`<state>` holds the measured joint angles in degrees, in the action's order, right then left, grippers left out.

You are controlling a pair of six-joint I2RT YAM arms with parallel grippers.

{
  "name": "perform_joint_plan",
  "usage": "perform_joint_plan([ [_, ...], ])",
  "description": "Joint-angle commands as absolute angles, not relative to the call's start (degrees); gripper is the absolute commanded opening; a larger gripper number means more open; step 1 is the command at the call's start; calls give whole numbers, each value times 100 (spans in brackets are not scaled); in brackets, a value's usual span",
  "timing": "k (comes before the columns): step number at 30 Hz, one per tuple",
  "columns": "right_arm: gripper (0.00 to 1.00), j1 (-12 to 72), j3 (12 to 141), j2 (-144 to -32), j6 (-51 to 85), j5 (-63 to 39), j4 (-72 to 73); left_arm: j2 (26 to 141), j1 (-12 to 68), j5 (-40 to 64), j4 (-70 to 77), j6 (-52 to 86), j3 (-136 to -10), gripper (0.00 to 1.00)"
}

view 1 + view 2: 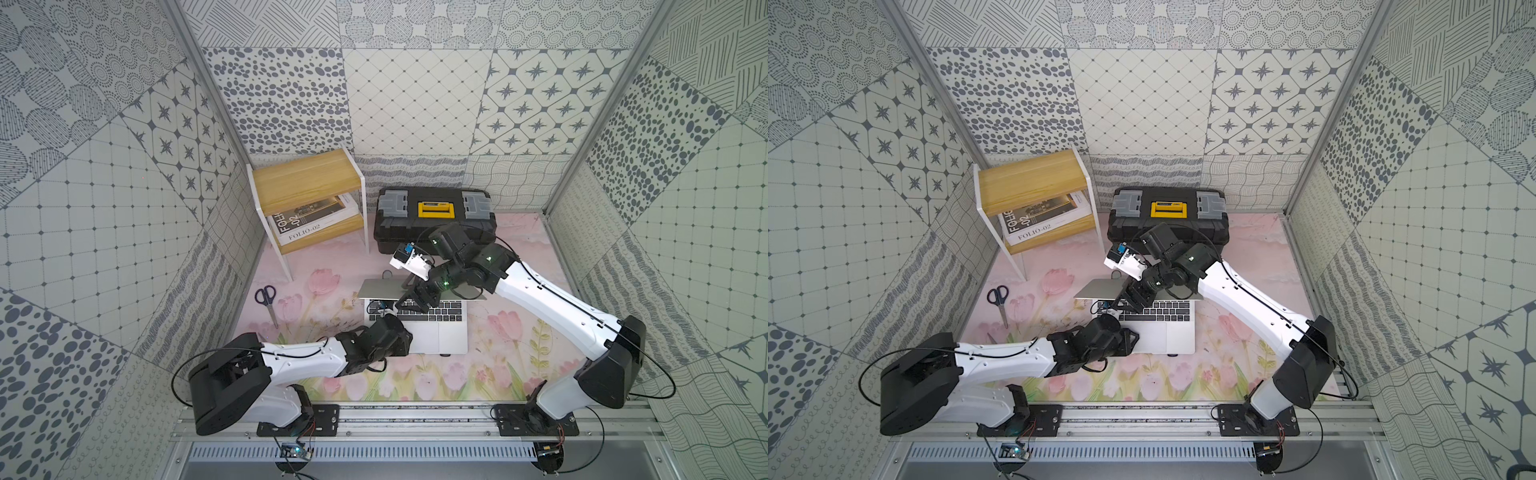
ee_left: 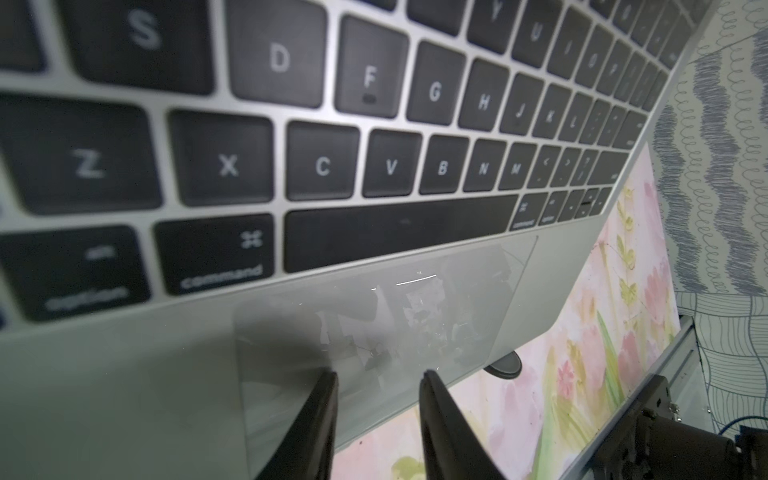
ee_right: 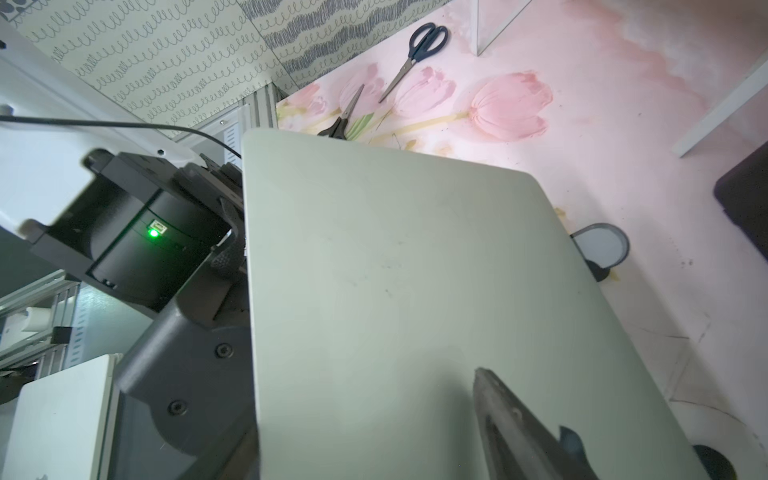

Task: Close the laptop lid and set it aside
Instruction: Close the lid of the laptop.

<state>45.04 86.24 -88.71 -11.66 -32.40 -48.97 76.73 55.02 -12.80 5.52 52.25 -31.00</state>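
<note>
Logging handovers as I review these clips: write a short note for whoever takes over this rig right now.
Left end effector: partly open, empty, tips low over the trackpad near the laptop's front edge.
Right end effector: open, at the laptop lid's free edge, one finger over its silver back.
Laptop: mid-table on the floral mat, in front of the toolbox.
Done: lid tipped partway down over the keys.
Left: finish closing, then set the laptop aside.
</note>
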Motion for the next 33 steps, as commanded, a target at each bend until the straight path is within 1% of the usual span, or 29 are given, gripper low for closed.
perform_joint_plan([
  [1,72,4542,8563,-8756,-1028,-3099,-4808,7209,5458,-2190,-1153,5234,-3095,39],
  [8,75,4540,8695,-8772,-975,-3042,-4773,5376,5451,-2754,-2349,5122,-3096,49],
  [12,79,4544,8776,-8793,-942,-3067,-4776,4372,5413,-3163,-3044,4801,-3217,54],
  [16,87,4541,8837,-8783,-873,-3095,-4779,3879,5265,-3533,-3624,4416,-3697,56],
  [18,92,4540,8860,-8746,-853,-3168,-4779,3739,5203,-3716,-3776,4192,-3948,56],
  [20,94,4541,8876,-8687,-844,-3230,-4772,3604,5173,-3912,-3796,3932,-4210,56],
  [23,97,4535,8915,-8613,-773,-3237,-4769,3537,5139,-4126,-3618,3414,-4618,61],
  [30,97,4544,9208,-8374,-309,-3083,-4742,4074,5058,-4268,-2945,1859,-6116,66],
  [33,97,4534,9411,-8291,0,-2833,-4726,4500,5024,-4041,-2509,1284,-6724,67],
])
